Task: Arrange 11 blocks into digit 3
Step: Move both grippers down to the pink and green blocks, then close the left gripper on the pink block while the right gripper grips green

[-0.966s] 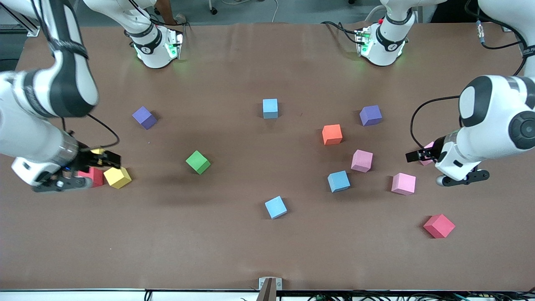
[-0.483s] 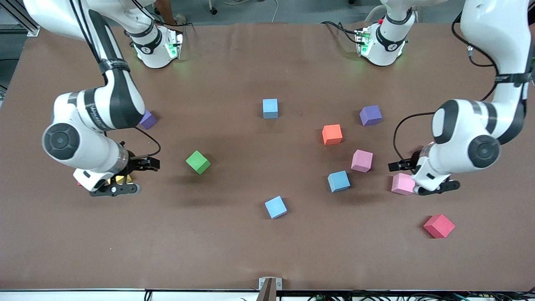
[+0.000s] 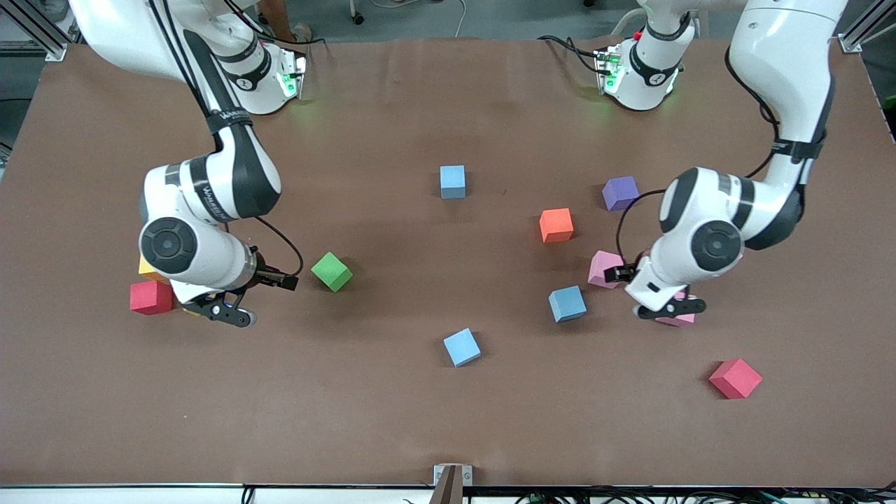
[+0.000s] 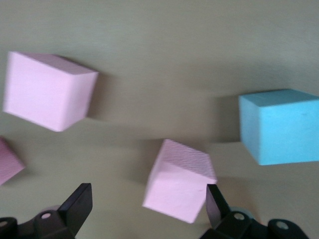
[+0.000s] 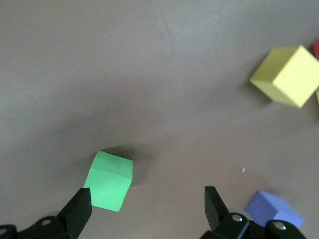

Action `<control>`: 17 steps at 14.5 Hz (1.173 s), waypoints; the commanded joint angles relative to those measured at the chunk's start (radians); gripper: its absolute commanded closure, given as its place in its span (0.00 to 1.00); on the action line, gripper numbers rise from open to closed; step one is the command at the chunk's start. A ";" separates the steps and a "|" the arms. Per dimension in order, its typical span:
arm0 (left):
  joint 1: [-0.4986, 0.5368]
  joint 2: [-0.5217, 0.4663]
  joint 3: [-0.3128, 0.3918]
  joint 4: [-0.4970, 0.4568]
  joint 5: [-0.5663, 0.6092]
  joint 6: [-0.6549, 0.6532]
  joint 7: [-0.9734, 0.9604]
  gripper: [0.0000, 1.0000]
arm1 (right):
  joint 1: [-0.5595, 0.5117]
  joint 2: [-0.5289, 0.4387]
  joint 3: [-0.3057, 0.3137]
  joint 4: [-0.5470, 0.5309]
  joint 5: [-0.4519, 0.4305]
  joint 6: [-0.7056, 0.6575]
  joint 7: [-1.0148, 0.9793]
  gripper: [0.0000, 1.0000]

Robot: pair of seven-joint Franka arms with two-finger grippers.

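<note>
Both arms have been swung inward toward the table's middle since the earlier frames; no block has been shifted.

Nearest the front camera, a red block [image 3: 735,379] lies well apart from the left gripper [image 3: 620,274], and a light blue block [image 3: 462,347] is seen between the two arms. Jaws are spread wide and empty on the left gripper, which hangs just over a pink block [image 3: 602,268]. In the left wrist view this pink block [image 4: 180,180] is shown between the fingertips [image 4: 215,203], turned corner-on, with a second pink block [image 4: 47,90] and a blue block [image 4: 279,126] near it; the second pink one is mostly hidden under the wrist in the front view.

Jaws are likewise wide and empty on the right gripper [image 3: 285,281], which is held high above the table, to one side of a green block [image 3: 332,271], turned diagonally. A yellow block [image 5: 290,75] and a purple block [image 5: 274,209] are shown in the right wrist view; both are covered by the arm in the front view.

Farther off lie an orange block [image 3: 556,225], another purple block [image 3: 620,193] and another blue block [image 3: 453,181]. No digit has been formed.
</note>
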 commanded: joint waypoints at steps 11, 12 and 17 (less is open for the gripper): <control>0.013 -0.035 -0.043 -0.248 0.156 0.314 -0.088 0.08 | 0.050 0.059 -0.005 -0.061 0.117 0.129 0.337 0.00; 0.016 -0.035 -0.043 -0.248 0.156 0.319 -0.090 0.18 | 0.061 0.062 -0.005 -0.077 0.119 0.148 0.337 0.00; 0.015 -0.025 -0.043 -0.246 0.156 0.339 -0.143 0.59 | 0.065 0.077 -0.005 -0.112 0.123 0.217 0.343 0.00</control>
